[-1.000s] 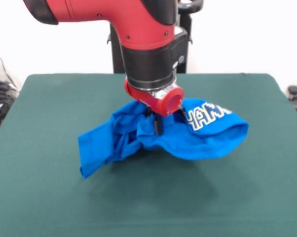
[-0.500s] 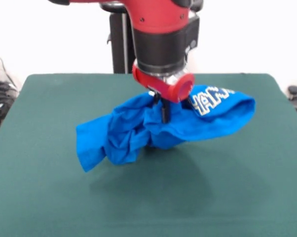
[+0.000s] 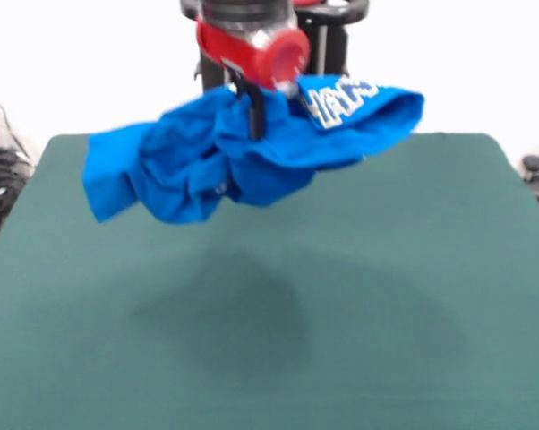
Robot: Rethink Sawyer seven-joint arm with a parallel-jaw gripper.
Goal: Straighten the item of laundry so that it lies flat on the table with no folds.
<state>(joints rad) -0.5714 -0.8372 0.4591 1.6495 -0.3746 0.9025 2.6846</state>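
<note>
One gripper (image 3: 259,112) pinches a bunched blue T-shirt (image 3: 243,148) in mid-air. Below lies a dark green table (image 3: 341,296). A white wall (image 3: 466,63) stands behind.

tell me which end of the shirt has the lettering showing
The end of the blue T-shirt on the picture's right, beside the hand that holds it up: white block lettering shows there. The left end hangs plain blue.

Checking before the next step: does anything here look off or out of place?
Yes. The T-shirt is not on the table at all: it hangs bunched and creased from the gripper, clear above the green cloth, its shadow below. The lettered part is folded over to one side.
</note>
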